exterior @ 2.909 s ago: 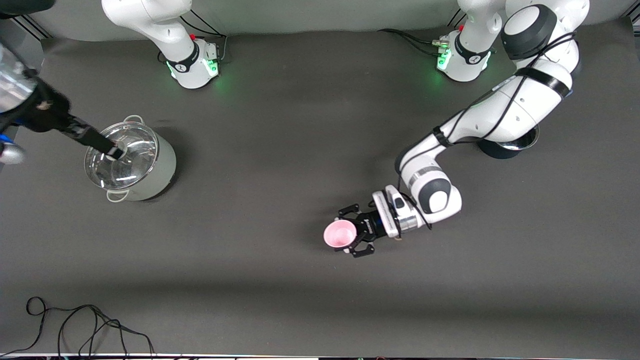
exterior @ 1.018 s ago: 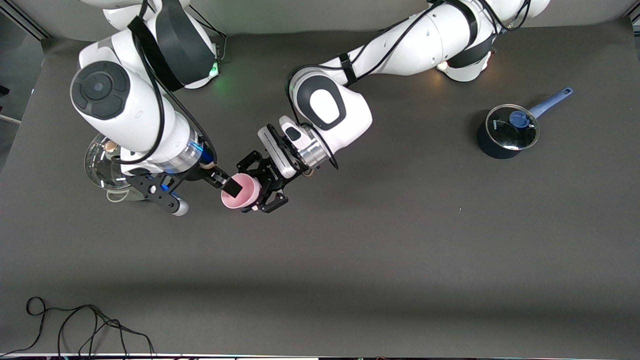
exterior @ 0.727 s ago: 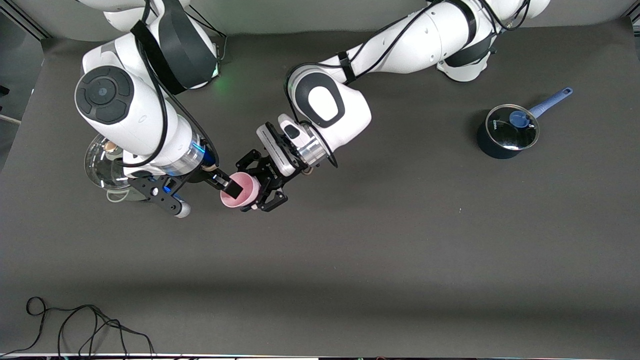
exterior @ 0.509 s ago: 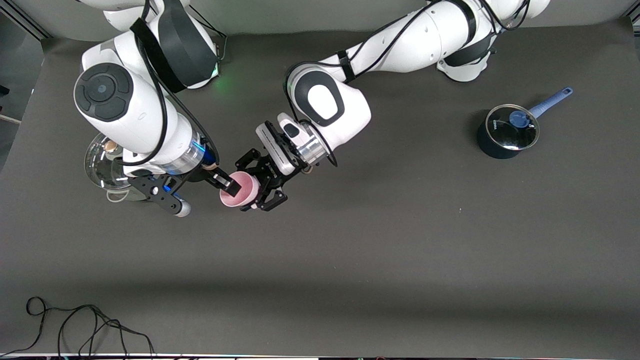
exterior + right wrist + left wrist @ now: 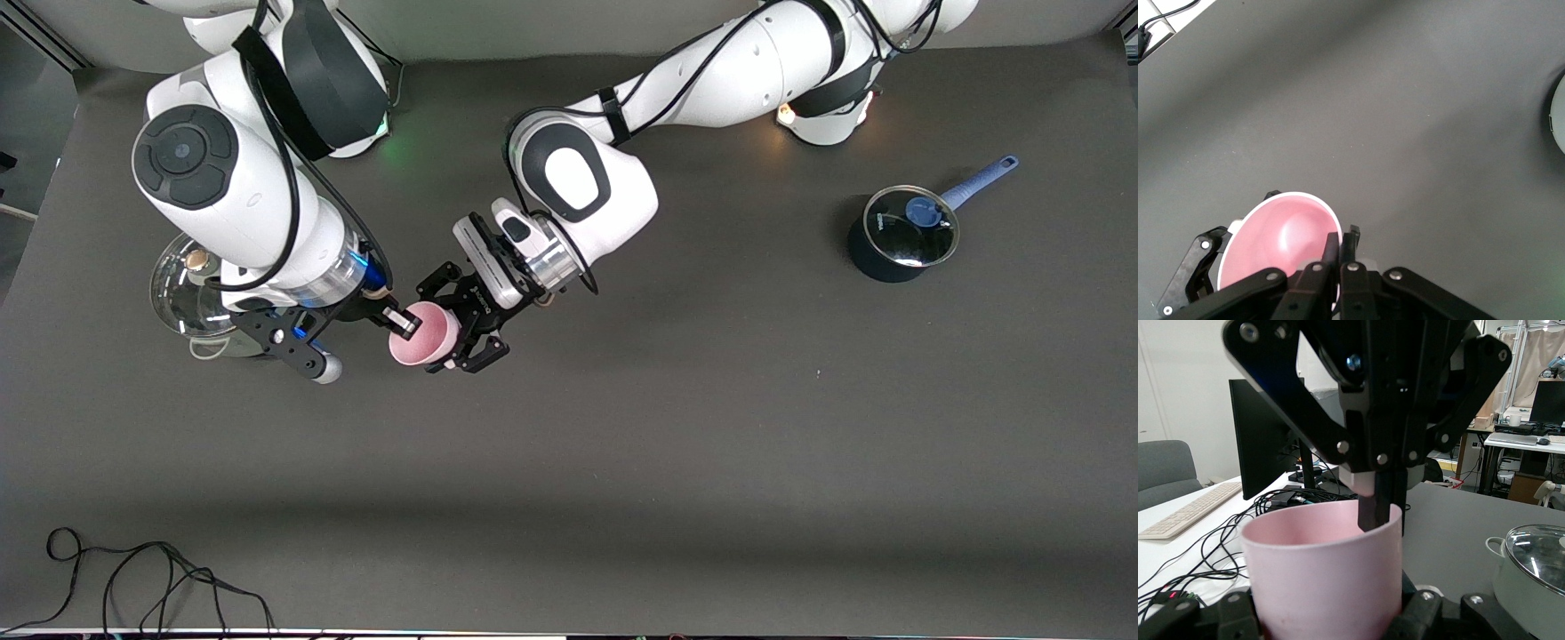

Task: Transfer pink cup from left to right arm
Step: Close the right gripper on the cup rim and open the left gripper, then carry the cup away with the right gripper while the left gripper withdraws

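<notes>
The pink cup (image 5: 428, 338) is up in the air over the table's middle, a little toward the right arm's end, mouth facing the front camera. My left gripper (image 5: 447, 327) reaches across and is shut on its body, with a finger on either side. My right gripper (image 5: 402, 322) is shut on the cup's rim. In the right wrist view, the right gripper (image 5: 1341, 248) has one finger inside the pink cup (image 5: 1275, 241) and one outside, pinching the wall. In the left wrist view the pink cup (image 5: 1325, 577) fills the left gripper (image 5: 1331, 621), and the right gripper (image 5: 1375, 513) comes down over its rim.
A white pot with a glass lid (image 5: 182, 298) stands at the right arm's end, partly under the right arm. A dark saucepan with a glass lid and a blue handle (image 5: 900, 235) stands at the left arm's end. A black cable (image 5: 142, 578) lies near the front edge.
My right gripper's fingers have closed onto the cup's rim. The left gripper has kept its hold, and both hands have shifted only slightly.
</notes>
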### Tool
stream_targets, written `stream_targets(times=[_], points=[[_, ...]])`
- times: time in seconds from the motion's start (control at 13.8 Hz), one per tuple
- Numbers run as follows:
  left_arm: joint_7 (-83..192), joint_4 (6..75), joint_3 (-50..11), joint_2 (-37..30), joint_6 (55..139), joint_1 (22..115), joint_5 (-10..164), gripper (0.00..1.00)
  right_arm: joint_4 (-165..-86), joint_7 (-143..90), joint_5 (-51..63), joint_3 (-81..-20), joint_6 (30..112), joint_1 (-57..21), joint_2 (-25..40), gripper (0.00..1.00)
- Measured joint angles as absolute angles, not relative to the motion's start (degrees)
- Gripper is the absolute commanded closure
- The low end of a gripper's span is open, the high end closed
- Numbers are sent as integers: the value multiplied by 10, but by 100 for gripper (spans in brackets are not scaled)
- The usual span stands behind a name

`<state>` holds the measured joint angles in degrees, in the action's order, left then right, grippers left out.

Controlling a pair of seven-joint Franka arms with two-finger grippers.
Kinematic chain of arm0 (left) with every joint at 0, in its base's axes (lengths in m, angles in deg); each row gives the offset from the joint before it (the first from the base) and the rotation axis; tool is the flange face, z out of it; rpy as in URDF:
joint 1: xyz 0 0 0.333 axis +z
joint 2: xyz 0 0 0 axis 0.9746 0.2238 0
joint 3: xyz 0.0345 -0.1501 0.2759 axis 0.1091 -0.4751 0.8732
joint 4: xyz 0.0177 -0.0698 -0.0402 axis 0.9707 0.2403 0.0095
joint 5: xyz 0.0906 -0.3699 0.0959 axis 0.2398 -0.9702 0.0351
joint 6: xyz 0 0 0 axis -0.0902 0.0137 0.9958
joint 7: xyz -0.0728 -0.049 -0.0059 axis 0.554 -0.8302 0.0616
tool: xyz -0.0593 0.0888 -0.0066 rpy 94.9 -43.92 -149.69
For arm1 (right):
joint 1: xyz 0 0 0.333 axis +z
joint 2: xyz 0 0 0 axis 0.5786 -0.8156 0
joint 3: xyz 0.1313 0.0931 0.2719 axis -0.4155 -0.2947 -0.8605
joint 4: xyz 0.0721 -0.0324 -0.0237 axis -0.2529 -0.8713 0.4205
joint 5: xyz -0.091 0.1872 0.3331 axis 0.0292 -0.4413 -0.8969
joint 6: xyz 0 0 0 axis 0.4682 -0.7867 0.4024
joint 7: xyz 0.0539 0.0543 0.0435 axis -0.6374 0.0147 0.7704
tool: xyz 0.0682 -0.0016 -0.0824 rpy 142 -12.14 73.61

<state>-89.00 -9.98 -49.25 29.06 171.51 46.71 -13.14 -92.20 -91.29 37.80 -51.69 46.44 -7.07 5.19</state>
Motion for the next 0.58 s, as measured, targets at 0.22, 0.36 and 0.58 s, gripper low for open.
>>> stream_targets(times=[0.22,0.36,0.58], points=[[-890,-100,-491,288,1717,467,-131,100,-919,-913,377,-517,465,-71,52,100],[-890,-100,-489,285,1719,467,-129,10,-915,-914,377,-518,467,-71,51,100],[-888,-99,-469,277,1719,468,-112,0,-908,-916,375,-520,484,-70,48,100]])
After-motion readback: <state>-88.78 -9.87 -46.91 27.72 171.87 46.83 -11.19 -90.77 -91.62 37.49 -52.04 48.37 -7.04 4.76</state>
